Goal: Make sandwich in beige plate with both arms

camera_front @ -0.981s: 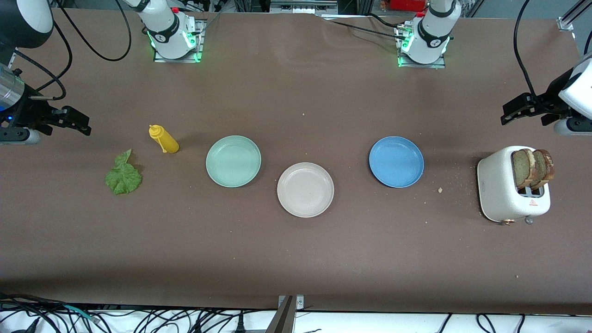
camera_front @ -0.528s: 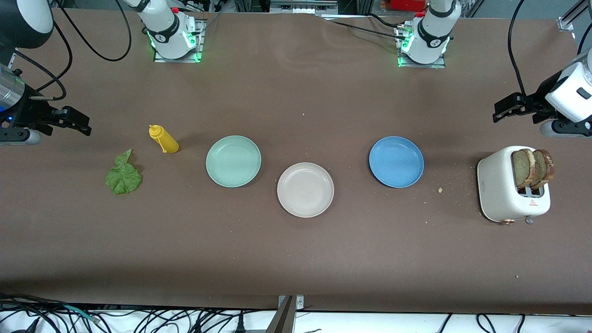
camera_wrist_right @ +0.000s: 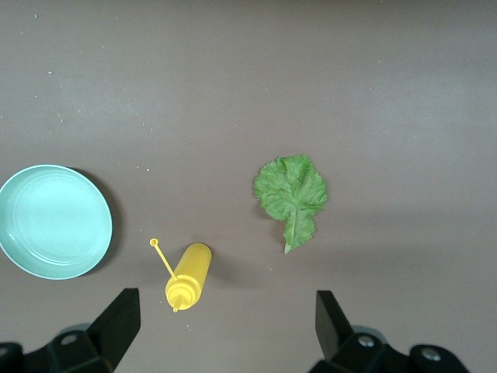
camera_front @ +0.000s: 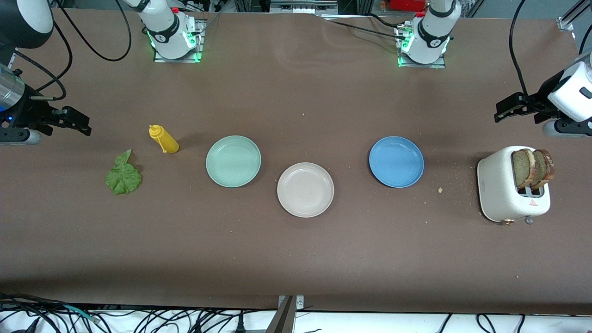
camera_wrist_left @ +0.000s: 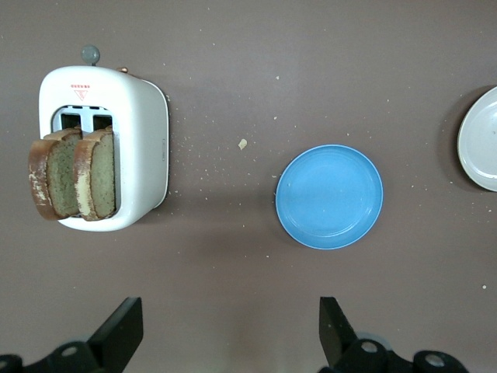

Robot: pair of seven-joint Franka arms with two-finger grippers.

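The beige plate (camera_front: 305,189) lies bare at the table's middle; its edge shows in the left wrist view (camera_wrist_left: 481,140). Two brown bread slices (camera_front: 533,168) stand in a white toaster (camera_front: 502,189), also in the left wrist view (camera_wrist_left: 74,172). A green lettuce leaf (camera_front: 123,175) lies toward the right arm's end, also in the right wrist view (camera_wrist_right: 292,191). My left gripper (camera_front: 507,110) is open and empty, up in the air over the table by the toaster. My right gripper (camera_front: 74,123) is open and empty, up over the table by the leaf.
A mint-green plate (camera_front: 233,161) and a blue plate (camera_front: 396,161) flank the beige plate. A yellow squeeze bottle (camera_front: 163,138) lies between the leaf and the mint plate. Crumbs are scattered around the toaster.
My left gripper has shifted slightly toward the table's middle in the front view. The right arm has not moved.
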